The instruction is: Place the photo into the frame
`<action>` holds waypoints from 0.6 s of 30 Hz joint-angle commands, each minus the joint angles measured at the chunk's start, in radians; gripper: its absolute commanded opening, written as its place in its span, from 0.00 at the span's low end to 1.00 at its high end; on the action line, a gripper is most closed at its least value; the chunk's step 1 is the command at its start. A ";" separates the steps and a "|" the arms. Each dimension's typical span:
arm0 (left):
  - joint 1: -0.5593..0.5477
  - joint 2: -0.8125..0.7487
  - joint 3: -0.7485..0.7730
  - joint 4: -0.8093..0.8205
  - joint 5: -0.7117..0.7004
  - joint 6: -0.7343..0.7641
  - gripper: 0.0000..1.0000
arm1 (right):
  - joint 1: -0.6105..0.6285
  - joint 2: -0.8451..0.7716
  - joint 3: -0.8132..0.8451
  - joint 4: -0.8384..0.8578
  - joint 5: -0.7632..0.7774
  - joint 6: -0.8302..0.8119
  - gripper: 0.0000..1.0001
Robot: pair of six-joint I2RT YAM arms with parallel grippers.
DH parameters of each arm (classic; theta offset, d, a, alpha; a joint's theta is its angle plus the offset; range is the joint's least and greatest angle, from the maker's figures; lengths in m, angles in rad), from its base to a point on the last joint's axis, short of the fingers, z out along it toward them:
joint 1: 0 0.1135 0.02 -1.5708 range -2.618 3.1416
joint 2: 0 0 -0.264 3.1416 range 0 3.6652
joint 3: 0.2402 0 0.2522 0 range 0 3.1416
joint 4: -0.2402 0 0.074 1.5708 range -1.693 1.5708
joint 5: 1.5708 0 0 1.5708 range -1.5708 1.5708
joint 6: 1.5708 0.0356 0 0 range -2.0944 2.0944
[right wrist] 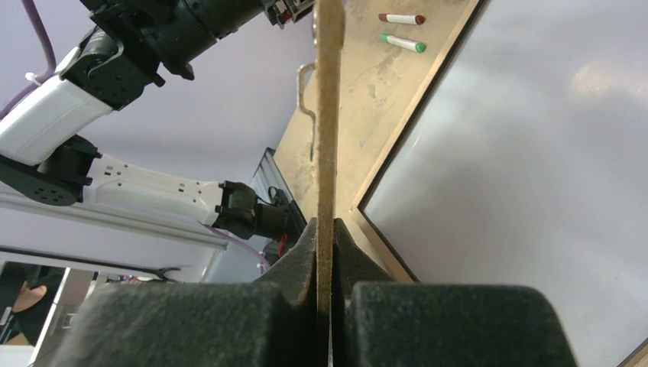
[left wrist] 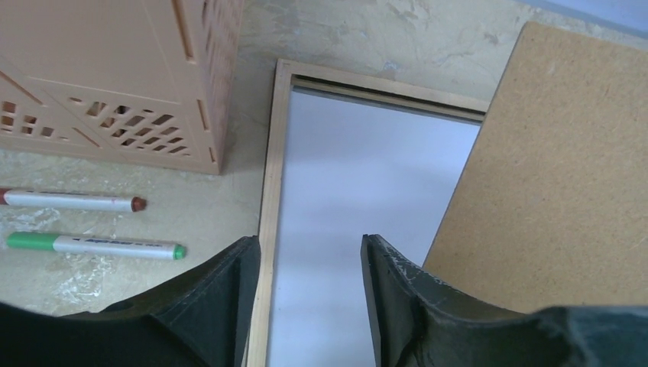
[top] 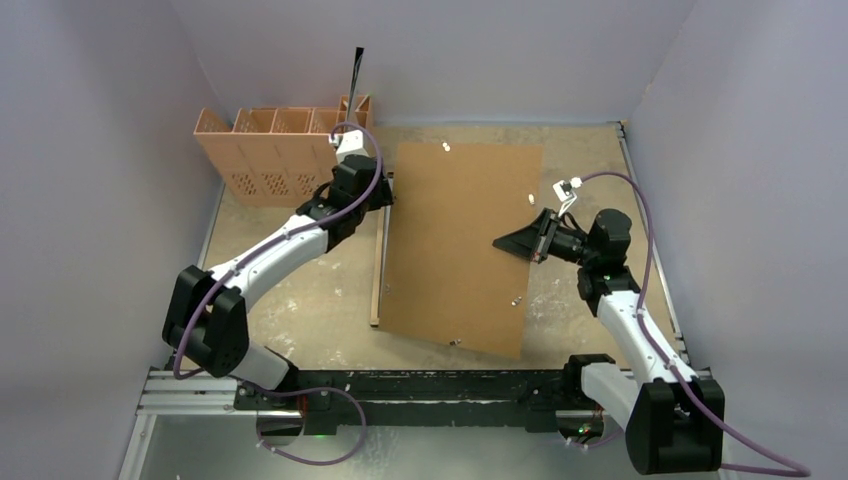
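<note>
The frame lies back-up on the table, its light wood rail [top: 380, 270] [left wrist: 273, 153] [right wrist: 397, 145] showing. A pale smooth surface [left wrist: 367, 191] fills its opening. I cannot tell whether that is the photo's back or bare glass, and no printed face of the photo is in view. A brown backing board [top: 460, 240] [left wrist: 565, 168] [right wrist: 328, 115] is tilted over most of the frame. My right gripper [top: 497, 242] [right wrist: 325, 225] is shut on the board's right edge. My left gripper [top: 385, 190] [left wrist: 309, 241] is open and hovers above the frame by the board's left edge.
An orange lattice crate [top: 270, 155] [left wrist: 115, 69] stands at the back left, close to the left wrist, with a dark stick [top: 356, 70] upright in it. A red-capped marker [left wrist: 72, 201] and a green-capped marker [left wrist: 92, 245] lie on the table left of the frame. Walls enclose three sides.
</note>
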 commanded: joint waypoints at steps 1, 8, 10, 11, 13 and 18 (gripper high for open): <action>-0.025 -0.008 -0.016 0.049 0.034 0.020 0.51 | 0.004 -0.021 0.008 0.117 -0.027 0.059 0.00; -0.064 -0.035 -0.085 0.082 0.052 0.040 0.44 | 0.004 0.008 0.017 0.184 0.028 0.113 0.00; -0.070 -0.042 -0.098 0.094 0.062 0.058 0.44 | 0.004 0.022 0.010 0.229 0.025 0.132 0.00; -0.070 -0.043 -0.101 0.095 0.063 0.062 0.45 | 0.004 0.030 0.007 0.245 0.021 0.136 0.00; -0.070 -0.045 -0.098 0.081 0.046 0.063 0.45 | 0.004 0.042 0.007 0.253 0.021 0.128 0.00; -0.054 -0.054 -0.077 -0.037 -0.093 -0.017 0.45 | 0.004 0.120 0.019 0.272 0.008 0.111 0.00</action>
